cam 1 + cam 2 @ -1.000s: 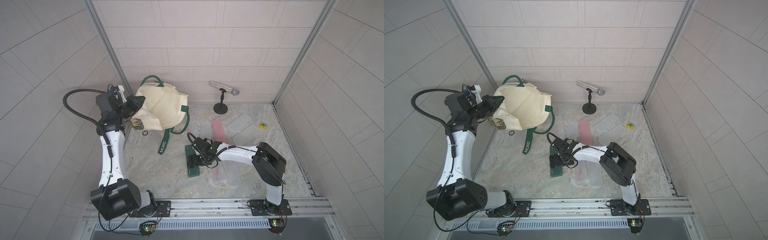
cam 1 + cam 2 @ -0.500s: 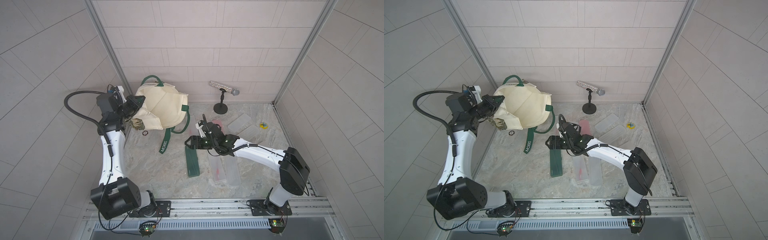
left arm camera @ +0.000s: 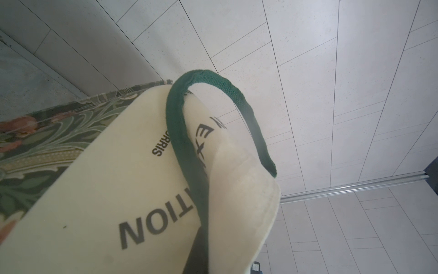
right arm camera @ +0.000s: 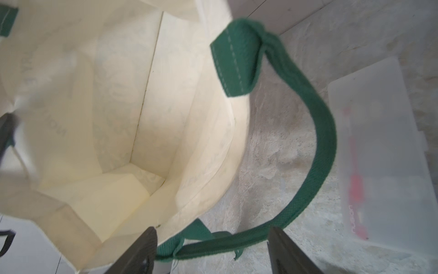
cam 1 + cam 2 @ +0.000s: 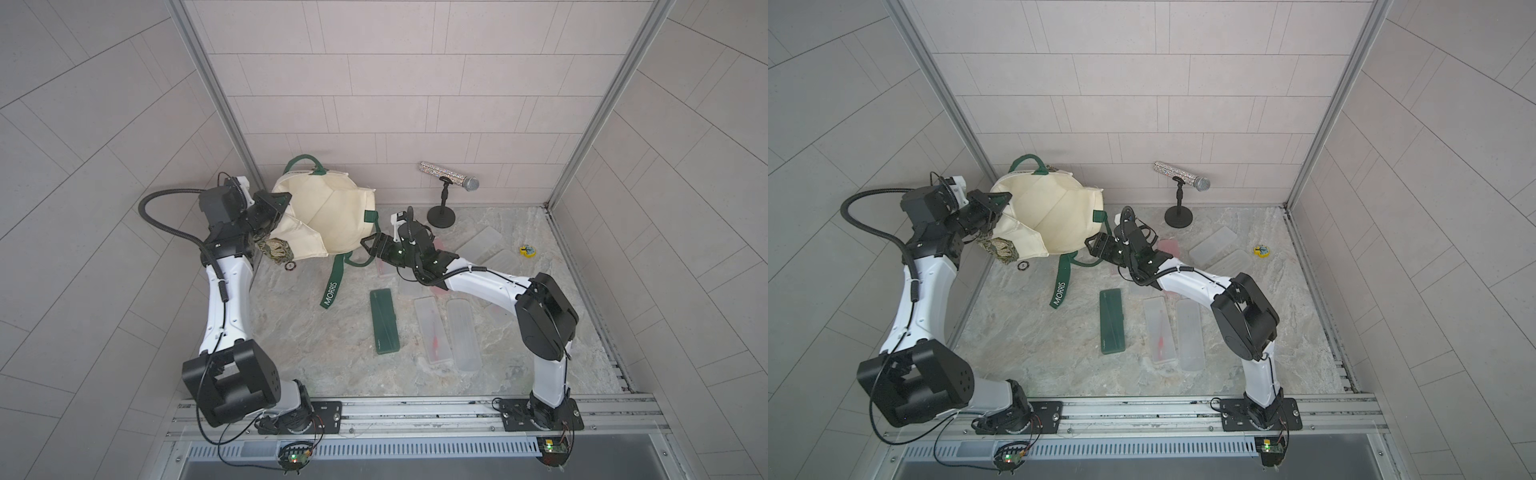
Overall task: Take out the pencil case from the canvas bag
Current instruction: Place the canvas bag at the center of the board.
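Right gripper [image 5: 366, 246] stands with its jaws apart at the mouth of the canvas bag [image 5: 332, 216], gripping nothing. In the right wrist view its two dark fingers [image 4: 141, 250] flank a green handle [image 4: 324, 142] that loops across the gap between them; the blur hides whether the handle touches either finger. That view looks straight into the bag's cream inside, down to its folded bottom.

The green pencil case [image 5: 384, 322] lies flat on the table [image 5: 316, 357], outside the bag and well apart from both grippers, between the lettered strap [image 5: 332, 286] and the clear cases [image 5: 463, 332].

The left gripper [image 5: 279, 202] is closed on the bag's rim and holds the mouth up and open, with the bag tipped on its side and its leafy base [image 5: 276, 249] low beside that arm's wrist.

The right arm rises from the front rail, bends at a raised elbow and stretches its forearm low over the table toward the bag. The left arm stands nearly upright, its wrist turned toward the bag.

The left wrist view shows the bag's printed outer face, a handle and part of a dark finger. The right forearm covers parts of some clear cases.
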`<state>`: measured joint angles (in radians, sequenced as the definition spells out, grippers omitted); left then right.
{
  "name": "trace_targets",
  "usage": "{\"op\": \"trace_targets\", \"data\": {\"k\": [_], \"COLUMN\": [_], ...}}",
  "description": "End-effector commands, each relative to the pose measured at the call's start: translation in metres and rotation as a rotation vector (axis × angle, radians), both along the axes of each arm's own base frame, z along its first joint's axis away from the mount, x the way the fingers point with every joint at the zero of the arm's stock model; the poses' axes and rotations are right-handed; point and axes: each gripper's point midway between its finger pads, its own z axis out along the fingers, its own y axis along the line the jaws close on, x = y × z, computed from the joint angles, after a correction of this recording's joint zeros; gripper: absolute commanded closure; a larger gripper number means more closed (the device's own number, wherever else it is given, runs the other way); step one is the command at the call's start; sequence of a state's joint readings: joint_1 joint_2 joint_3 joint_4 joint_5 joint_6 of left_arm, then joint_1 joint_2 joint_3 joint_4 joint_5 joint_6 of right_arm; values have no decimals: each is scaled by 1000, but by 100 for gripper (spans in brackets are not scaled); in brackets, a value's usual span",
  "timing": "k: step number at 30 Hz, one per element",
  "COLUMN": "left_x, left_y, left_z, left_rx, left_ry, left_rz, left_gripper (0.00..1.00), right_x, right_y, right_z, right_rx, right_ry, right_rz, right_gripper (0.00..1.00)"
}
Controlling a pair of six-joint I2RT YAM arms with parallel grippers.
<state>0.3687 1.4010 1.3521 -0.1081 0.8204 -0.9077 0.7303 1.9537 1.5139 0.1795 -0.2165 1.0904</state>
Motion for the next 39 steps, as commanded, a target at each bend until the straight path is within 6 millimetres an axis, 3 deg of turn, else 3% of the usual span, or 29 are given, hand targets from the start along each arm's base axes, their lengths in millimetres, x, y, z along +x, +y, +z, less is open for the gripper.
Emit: {"op": "trace_targets", "data": {"k": [1, 7, 11, 13, 15, 18, 20, 25, 31, 35, 39], "left_x": [5, 14, 20, 22, 25, 30, 34, 47, 71, 87, 104], "left_y": [5, 6, 2, 1, -1, -7, -9, -9, -14, -19, -18], "left_z": [16, 12, 6, 2, -4, -9, -12, -27, -54, -78, -109], "left_rx": [-7, -72, -104, -105, -110, -116, -127, -101, -58, 5, 48], "left_ry": [-69, -57, -46, -37, -24, -10, -1, 27, 80, 115, 184], "left_rz": [22, 31, 23, 23, 19, 5, 2, 2, -11, -17, -17], "left_gripper": [100, 100, 100, 100, 100, 100, 100, 100, 100, 100, 96], "right_x": [27, 53, 70, 75, 79, 85, 89, 90, 90, 93, 93], "right_y": [-16, 2, 16, 20, 25, 28, 25, 25, 21, 18, 4], "right_z": [-12, -18, -18, -16, -11, 1, 10, 42, 65, 61, 50], "right_rx": [-29, -9, 57, 78, 105, 125, 129, 66, 29, 9, -127], "right_ry": [69, 85, 90, 83, 61, 24, -4, -87, -147, -139, -112], "right_rz": [-131, -119, -102, -98, -89, -78, -80, -28, -16, -14, -50], "right_gripper": [24, 28, 39, 48, 69, 91, 100, 100, 100, 100, 100]}}
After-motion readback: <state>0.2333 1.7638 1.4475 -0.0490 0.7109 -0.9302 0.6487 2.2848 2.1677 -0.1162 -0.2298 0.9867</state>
